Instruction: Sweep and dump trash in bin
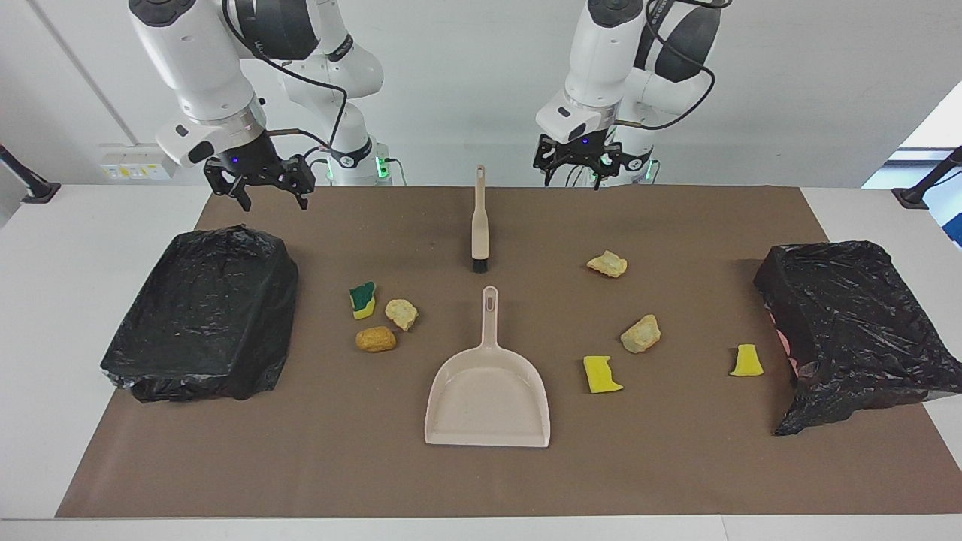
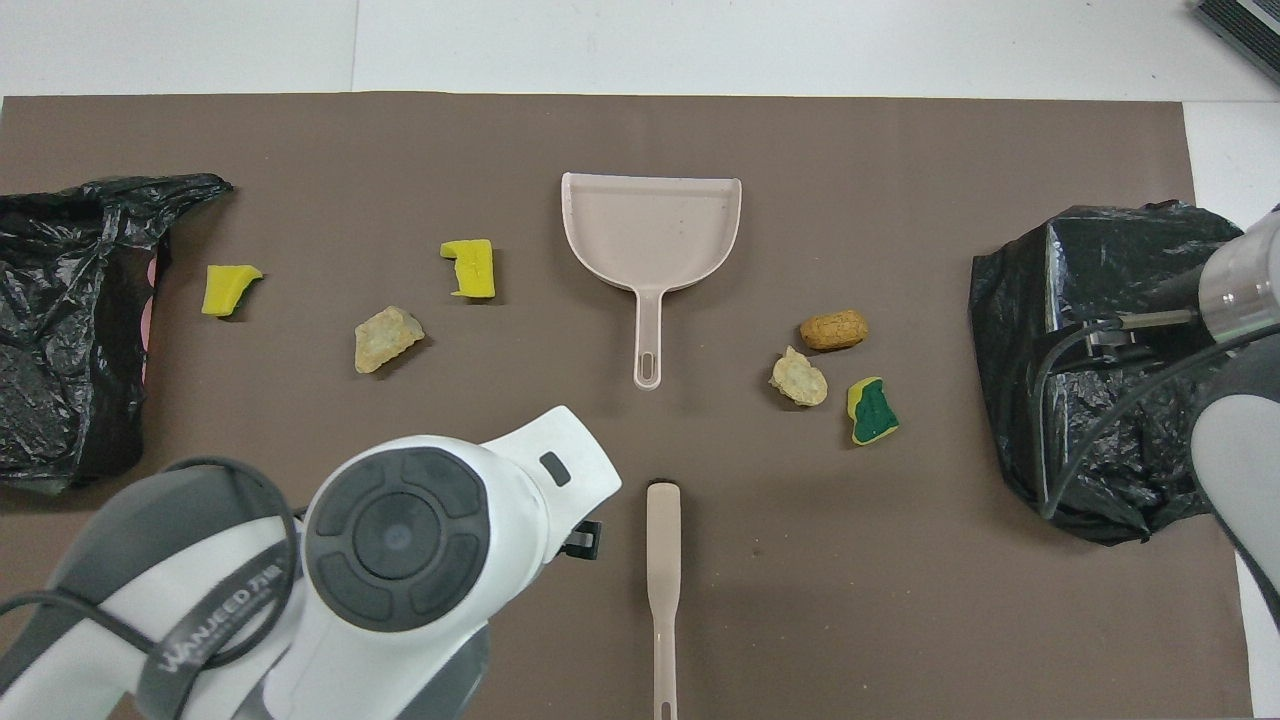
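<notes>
Trash lay scattered on the brown mat (image 1: 676, 466) covering the worktop (image 1: 45, 315), all places given relative to the dustpan (image 1: 488, 406), which sat mid-mat with its handle pointing toward the robots. Toward the right arm's end of the dustpan lay three pieces close together: a green-faced sponge (image 1: 363, 299), a pale lump (image 1: 401, 313) just beside it, and an orange-brown lump (image 1: 375, 340). Toward the left arm's end lay four pieces: a yellow sponge bit (image 1: 601, 374) near the dustpan, a tan lump (image 1: 641, 333) nearer the robots than that bit, a second tan lump (image 1: 607, 264) nearer the robots again, and another yellow sponge bit (image 1: 746, 361) close to the bin (image 1: 857, 330) lined with black plastic at that end. A second bin (image 1: 203, 323), also lined in black, stood at the right arm's end, well apart from the dustpan. The brush (image 1: 479, 222) lay nearer the robots than the dustpan, in line with its handle, bristles toward it.

The left gripper (image 1: 576, 159) hung in the air over the mat, beside the brush handle, jaws open and empty. The right gripper (image 1: 261, 180) hung over the second bin, jaws likewise open and empty.
</notes>
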